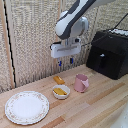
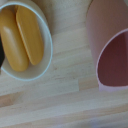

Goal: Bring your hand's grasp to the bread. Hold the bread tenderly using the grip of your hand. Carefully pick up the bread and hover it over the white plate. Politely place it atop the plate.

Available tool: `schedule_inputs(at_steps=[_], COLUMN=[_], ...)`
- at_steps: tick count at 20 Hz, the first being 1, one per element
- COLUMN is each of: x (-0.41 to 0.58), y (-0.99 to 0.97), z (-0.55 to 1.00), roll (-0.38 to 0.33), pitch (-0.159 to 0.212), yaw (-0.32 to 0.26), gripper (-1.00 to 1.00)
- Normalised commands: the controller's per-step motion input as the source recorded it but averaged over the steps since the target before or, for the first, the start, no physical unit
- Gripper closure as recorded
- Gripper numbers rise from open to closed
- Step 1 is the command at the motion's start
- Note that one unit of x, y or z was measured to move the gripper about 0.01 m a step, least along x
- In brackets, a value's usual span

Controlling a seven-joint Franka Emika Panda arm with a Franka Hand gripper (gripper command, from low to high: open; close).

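Your hand (image 1: 65, 62) hangs in the air above the table (image 1: 100, 107), well clear of everything on it. In the exterior view its two dark-blue fingers (image 1: 60, 63) point straight down with a gap between them, and nothing sits in that gap, so you are holding nothing and the jaws stand apart.

The bread (image 1: 59, 79) lies flat on the wood, below the hand and a little toward the exterior view's left. It is just beside the bowl (image 1: 61, 92), on the bowl's far side, and you cannot tell from this view whether the two touch. The bowl holds a yellow food piece (image 1: 60, 91); the wrist view shows it as two oblong orange-yellow pieces (image 2: 22, 37) lying side by side, touching, inside the white rim (image 2: 46, 47).

A pink cup (image 1: 81, 82) stands upright just beside the bowl on the exterior view's right. In the wrist view you look down past its rim (image 2: 102, 60) into a darker pink inside, with bare wood between cup and bowl.

The plate (image 1: 27, 107) sits near the front corner at the exterior view's left, apart from the bowl and the bread, with only its beige rim pattern on it. A black appliance (image 1: 109, 54) stands at the back on the exterior view's right.
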Motion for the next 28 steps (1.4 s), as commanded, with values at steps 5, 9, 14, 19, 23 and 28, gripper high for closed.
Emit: schedule_inputs(at_steps=[5, 9, 14, 19, 23, 28], x=[0.599, 0.496, 0.336, 0.181, 0.132, 0.141], y=[-0.06, -0.14, -0.12, -0.09, -0.06, -0.03], z=[-0.25, -0.29, -0.33, -0.39, -0.38, -0.32], roll=[0.000, 0.000, -0.008, -0.022, -0.022, -0.037], pitch=[0.066, 0.026, -0.020, -0.084, -0.103, -0.088], yaw=[0.006, 0.006, 0.011, 0.010, 0.020, 0.025], gripper=[-1.00, -1.00, -1.00, -1.00, -1.00, -1.00])
